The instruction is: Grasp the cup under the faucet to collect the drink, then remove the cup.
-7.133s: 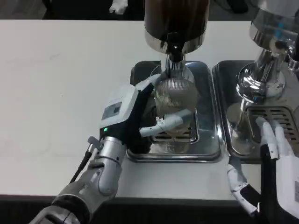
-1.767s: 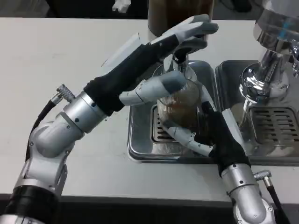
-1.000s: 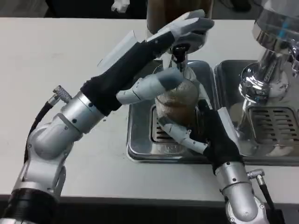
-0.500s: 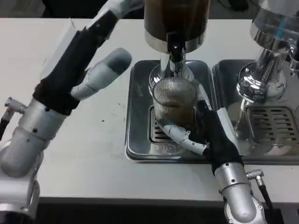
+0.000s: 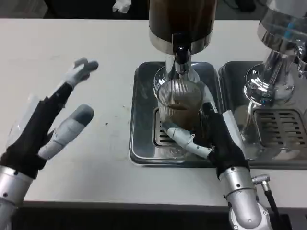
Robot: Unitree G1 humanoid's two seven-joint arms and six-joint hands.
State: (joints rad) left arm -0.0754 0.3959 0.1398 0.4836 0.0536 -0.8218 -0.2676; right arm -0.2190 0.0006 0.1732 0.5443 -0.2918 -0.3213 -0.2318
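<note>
1. The right hand (image 5: pixel 211 136) is wrapped around the cup (image 5: pixel 178 106): a white finger is laid across the cup's lower front and the black palm is pressed to its right side, so the cup is gripped.
2. The cup is seen as a clear ribbed glass, upright, about half filled with brown drink.
3. The cup is placed directly under the faucet (image 5: pixel 179 53), its rim just below the spout.
4. The cup is stood on the slotted grate of the drip tray (image 5: pixel 141 143), toward the tray's middle.
5. The right forearm (image 5: pixel 242 199) is seen rising from the picture's bottom edge, just right of the tray's front corner.
6. The left hand (image 5: pixel 50 127) is held well to the left of the tray, over the white table (image 5: pixel 57 52), with fingers spread apart and nothing held.
7. The left hand's fingertips (image 5: pixel 85 66) are pointed up and toward the tray; the hand is not touching the table.
8. The faucet is mounted at the base of a dark drink dispenser (image 5: pixel 180 21), which is set behind the tray at the picture's top.
9. A second steel tray (image 5: pixel 230 86) is placed touching or just beside the first tray on its right.
10. A chrome dispenser (image 5: pixel 273 52) is stood on that second tray, with a slotted grate (image 5: pixel 280 127) in front of it.
</note>
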